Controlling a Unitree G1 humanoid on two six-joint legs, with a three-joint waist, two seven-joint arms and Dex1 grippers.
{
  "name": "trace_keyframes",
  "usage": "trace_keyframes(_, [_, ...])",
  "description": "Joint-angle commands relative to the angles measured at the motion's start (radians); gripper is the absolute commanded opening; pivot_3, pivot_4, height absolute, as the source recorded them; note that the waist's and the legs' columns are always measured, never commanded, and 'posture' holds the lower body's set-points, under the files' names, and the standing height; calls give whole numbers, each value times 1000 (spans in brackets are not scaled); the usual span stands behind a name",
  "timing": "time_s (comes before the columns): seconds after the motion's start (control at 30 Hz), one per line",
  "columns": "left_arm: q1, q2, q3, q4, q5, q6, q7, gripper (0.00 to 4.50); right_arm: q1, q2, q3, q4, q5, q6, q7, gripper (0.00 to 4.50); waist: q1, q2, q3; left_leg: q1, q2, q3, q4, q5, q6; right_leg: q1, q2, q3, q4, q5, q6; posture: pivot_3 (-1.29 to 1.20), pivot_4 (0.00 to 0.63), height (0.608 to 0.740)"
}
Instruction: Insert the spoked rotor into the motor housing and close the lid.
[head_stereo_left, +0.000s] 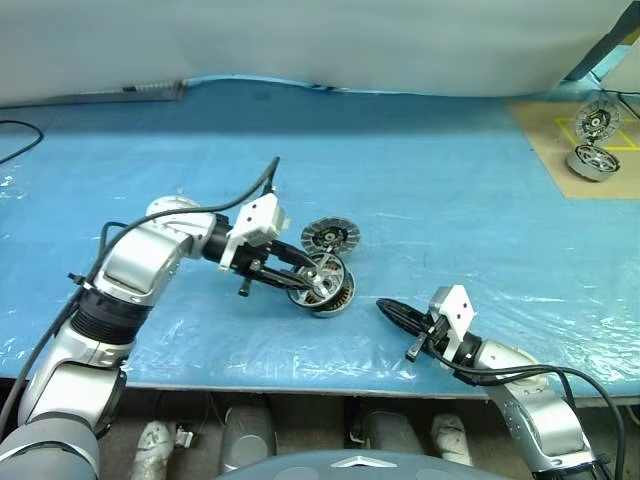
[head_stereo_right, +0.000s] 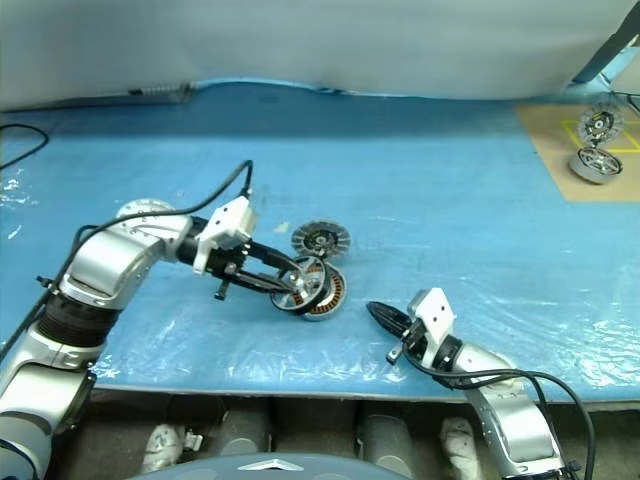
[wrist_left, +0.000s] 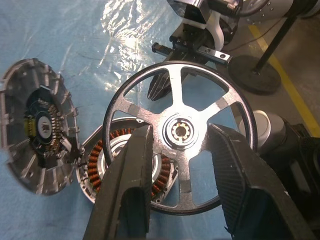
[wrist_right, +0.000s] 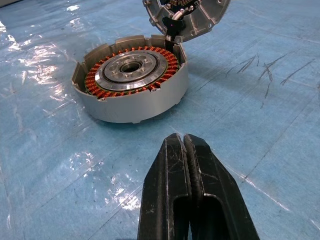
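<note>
1. Table (head_stereo_left: 450, 200), blue-covered.
2. Left gripper (wrist_left: 177, 160), clamped on the rotor (wrist_left: 200, 95), above the housing (wrist_right: 131, 95).
3. Right gripper (wrist_right: 186, 165), closed and empty, at the housing's 4 o'clock.
4. Lid (head_stereo_left: 330, 236), swung open at the housing's 12 o'clock.

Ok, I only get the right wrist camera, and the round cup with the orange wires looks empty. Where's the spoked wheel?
Observer: The left gripper has it. It is shut on the spoked rotor, holding it tilted close by the motor housing, not yet inside.
Operator: And the lid? I just see a bit of it at the edge.
Observer: The lid is swung open and stands tilted behind the housing, striped side showing.
</note>
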Motion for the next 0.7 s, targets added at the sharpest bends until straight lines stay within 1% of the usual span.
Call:
trace_keyframes(0.03, [-22,-17,-25,21,41,-56,39,1335,-6,5,-3,-11,1,-27,0,0,-1,0,0,0,0,0,0,0,0,0,0,0,0,0,0,0,150,740])
trace_keyframes(0.23, [-7,-28,-52,69,87,-128,60,1335,-17,12,6,-11,-3,-25,-5,0,1,0,0,0,0,0,1,0,0,0,0,0,1,0,0,0,150,740])
trace_keyframes(0.4, [-23,-63,-61,142,122,-176,87,1335,-29,15,5,-3,-4,-25,-5,0,2,0,0,0,0,0,2,0,0,0,0,0,1,0,0,0,150,740])
trace_keyframes(0.7, [-41,-102,-66,212,160,-217,108,1335,-36,22,12,2,-8,-21,-12,0,2,0,0,0,0,0,3,0,0,0,0,0,2,0,0,0,150,740])
